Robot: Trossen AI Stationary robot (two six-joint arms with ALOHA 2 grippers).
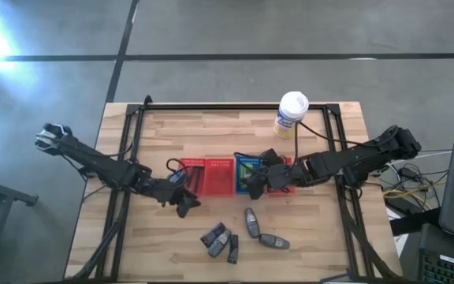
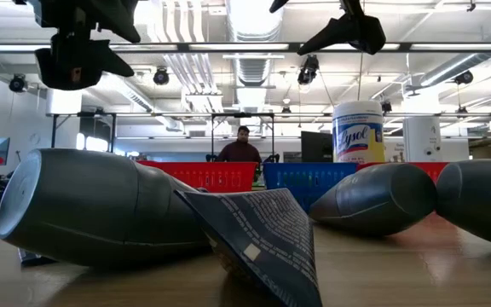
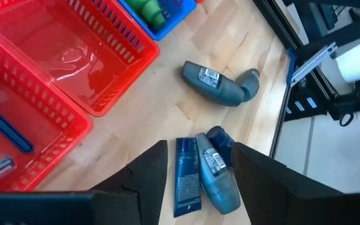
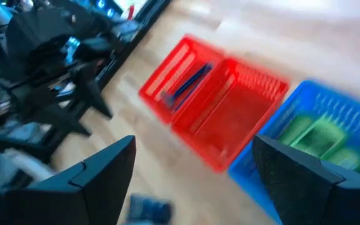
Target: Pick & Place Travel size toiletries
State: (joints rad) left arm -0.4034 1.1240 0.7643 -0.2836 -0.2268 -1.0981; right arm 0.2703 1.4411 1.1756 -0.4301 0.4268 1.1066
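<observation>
Several dark grey oval tubes (image 1: 251,222) lie on their sides on the wood near the table's near edge, with a flat dark blue sachet (image 3: 186,178) among them. My left gripper (image 1: 184,207) hovers open just left of them; in the left wrist view its fingers stand on either side of the sachet and one tube (image 3: 219,181), above them. My right gripper (image 1: 252,183) hangs open over the blue basket (image 1: 245,162), which holds green bottles (image 4: 311,134). A thin blue stick (image 3: 5,132) lies in a red basket (image 3: 74,69).
Red and blue mesh baskets (image 2: 305,177) stand in a row across the table's middle. A white tub with a yellow label (image 1: 291,114) stands at the far edge. A black frame (image 1: 345,205) borders the table. A person (image 2: 242,147) stands far behind the table.
</observation>
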